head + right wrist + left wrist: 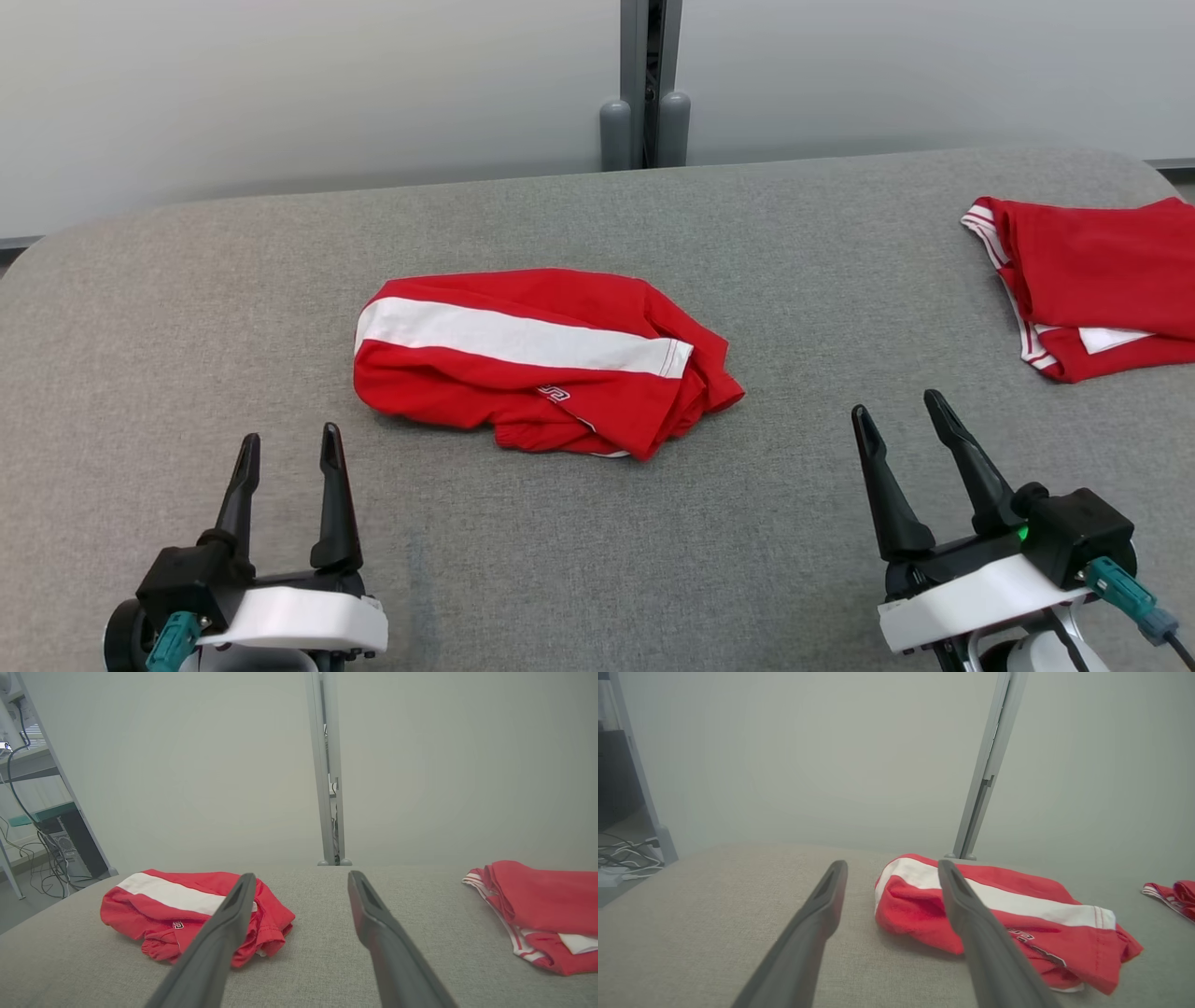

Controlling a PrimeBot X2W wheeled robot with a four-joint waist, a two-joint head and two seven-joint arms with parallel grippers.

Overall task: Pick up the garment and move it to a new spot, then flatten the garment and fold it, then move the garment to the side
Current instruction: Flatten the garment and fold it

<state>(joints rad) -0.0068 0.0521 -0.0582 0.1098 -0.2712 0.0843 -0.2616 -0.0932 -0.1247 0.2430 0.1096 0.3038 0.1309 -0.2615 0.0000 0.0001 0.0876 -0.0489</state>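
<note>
Left fingers (333,504) spread wide, empty, pointing forward, just short of garment (532,359); right fingers (887,495) likewise, leaning left.

Both arms low, jaws wide apart, fingers (334,504) forward.

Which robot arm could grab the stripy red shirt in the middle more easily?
Probably the left arm. The left tool is open and sits close to the striped garment, which lies just ahead of its fingers. The right tool, open too, stands further from it.
</note>
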